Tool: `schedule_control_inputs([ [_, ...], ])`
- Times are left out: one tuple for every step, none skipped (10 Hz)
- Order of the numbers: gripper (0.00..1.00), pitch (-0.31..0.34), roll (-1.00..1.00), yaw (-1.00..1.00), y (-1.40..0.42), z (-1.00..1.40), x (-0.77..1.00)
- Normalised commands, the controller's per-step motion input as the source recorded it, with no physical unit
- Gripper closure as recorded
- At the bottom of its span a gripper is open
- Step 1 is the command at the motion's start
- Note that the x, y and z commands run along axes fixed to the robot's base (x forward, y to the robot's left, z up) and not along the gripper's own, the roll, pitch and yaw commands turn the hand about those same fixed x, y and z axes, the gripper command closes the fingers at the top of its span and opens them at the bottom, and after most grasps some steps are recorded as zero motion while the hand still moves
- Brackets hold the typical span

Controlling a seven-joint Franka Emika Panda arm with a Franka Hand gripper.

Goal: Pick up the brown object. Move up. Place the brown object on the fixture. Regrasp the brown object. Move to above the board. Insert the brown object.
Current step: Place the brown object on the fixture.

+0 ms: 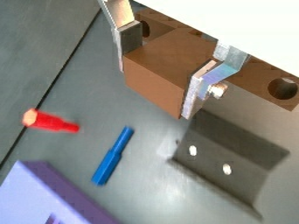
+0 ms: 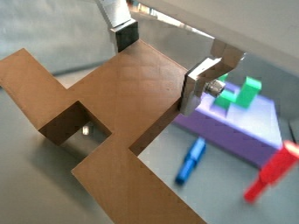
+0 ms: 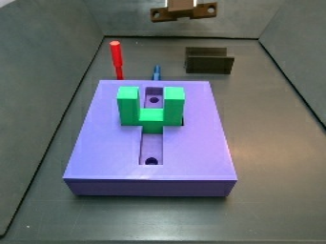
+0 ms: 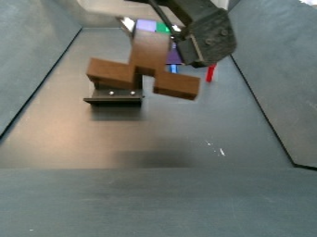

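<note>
Enclosure floor [image 3: 274, 205]: flat, dark grey, matte, with a faint sheen in both side views; a few small bright specks on floor [image 4: 213, 145] in a side view; soft dark shadow patch [image 4: 155, 159] across mid-floor. Side walls [image 3: 51, 67] dark grey, sloping outward from floor; seam lines visible where walls meet floor. Back wall [image 3: 90, 14] paler grey. Lighting diffuse, from above; no hard-edged shadows; wrist views show the same grey floor [image 1: 47, 35].

The end effector [image 4: 162, 39] holds the brown object [image 4: 143, 72] above the fixture [image 4: 114, 97].
</note>
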Motion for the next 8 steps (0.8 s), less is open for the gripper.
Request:
schedule_control_inputs([
  [1.0, 0.0, -0.12, 0.0, -0.36, 0.05, 1.0],
  [1.0, 0.026, -0.15, 0.03, -0.34, 0.03, 0.99],
  [1.0, 0.206, -0.14, 0.08, -0.33, 0.0, 0.97],
  [1.0, 0.289, -0.09, 0.11, -0.31, 0.0, 0.93],
  [1.0, 0.286, -0.18, 0.19, -0.27, 0.0, 0.89],
  [1.0, 0.303, -0.25, 0.23, -0.23, 0.0, 0.88],
  [1.0, 0.357, -0.29, 0.0, -0.08, -0.02, 0.77],
  [1.0, 0.0, -0.17, -0.04, -0.13, -0.04, 0.22],
])
